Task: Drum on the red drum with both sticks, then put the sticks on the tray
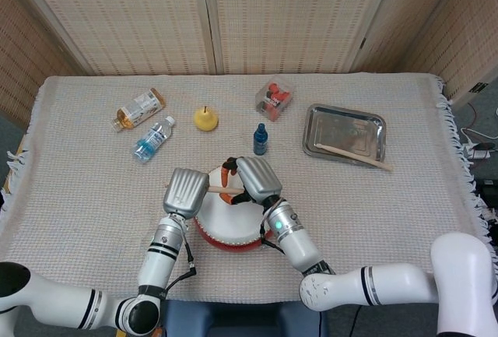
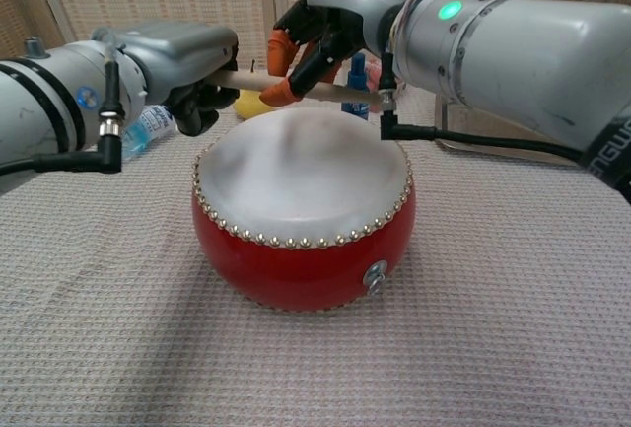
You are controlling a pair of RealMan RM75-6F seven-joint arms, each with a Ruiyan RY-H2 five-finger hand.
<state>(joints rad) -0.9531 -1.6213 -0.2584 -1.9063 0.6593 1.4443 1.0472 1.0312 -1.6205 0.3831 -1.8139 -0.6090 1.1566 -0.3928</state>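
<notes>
Looking down from the head view, the red drum (image 1: 227, 224) is seen near the front edge of the counter (image 1: 93, 189), partly covered by both robot hands. A drumstick (image 1: 219, 190) is held across the drumhead by the left robot hand (image 1: 185, 192), and the right robot hand (image 1: 257, 180) has its orange-tipped fingers (image 1: 226, 172) curled about the same stick. A second stick (image 1: 354, 156) lies on the metal tray (image 1: 345, 134) at the right, its end overhanging the tray's front corner. Further back a blue bottle (image 1: 260, 139), a yellow pear (image 1: 205, 119), a clear box of red fruit (image 1: 274, 97), a water bottle (image 1: 152, 138) and an amber bottle (image 1: 138, 109) are spread out, the last two close together. From the chest view, the red drum (image 2: 302, 221) is shown upright in the centre, with the drumstick (image 2: 296, 87) held level just above its skin. The stick is grasped by the left robot hand (image 2: 192, 67) at one end and by the right robot hand (image 2: 325, 37) near the middle.
</notes>
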